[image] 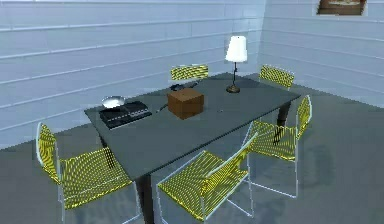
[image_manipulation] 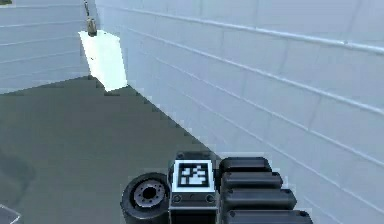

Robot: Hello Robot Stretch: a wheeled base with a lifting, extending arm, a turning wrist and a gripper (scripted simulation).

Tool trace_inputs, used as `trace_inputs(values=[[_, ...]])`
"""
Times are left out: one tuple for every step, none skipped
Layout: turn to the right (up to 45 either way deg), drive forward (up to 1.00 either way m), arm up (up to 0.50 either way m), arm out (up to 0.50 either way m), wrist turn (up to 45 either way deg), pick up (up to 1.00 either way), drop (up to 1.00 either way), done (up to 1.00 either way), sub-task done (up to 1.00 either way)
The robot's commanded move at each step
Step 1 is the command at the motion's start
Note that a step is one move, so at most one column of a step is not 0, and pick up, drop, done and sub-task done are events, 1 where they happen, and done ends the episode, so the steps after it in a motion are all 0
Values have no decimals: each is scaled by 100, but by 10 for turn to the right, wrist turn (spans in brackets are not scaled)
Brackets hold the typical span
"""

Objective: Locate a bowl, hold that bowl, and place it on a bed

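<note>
Sitting on table (image: 205,128) corner: pale bowl (image: 112,102)

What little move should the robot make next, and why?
Probably roll ahead a little, veering toward the forward view's left. A pale, shallow round thing, likely the bowl, lies near the far left corner of the table, beside a dark flat device. The table is some way off, with a yellow chair at its near left corner to steer around.
</note>
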Motion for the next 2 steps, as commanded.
trace_inputs(values=[[90, 0, 0, 0, 0, 0, 0, 0, 0], [-450, 0, 0, 0, 0, 0, 0, 0, 0]])
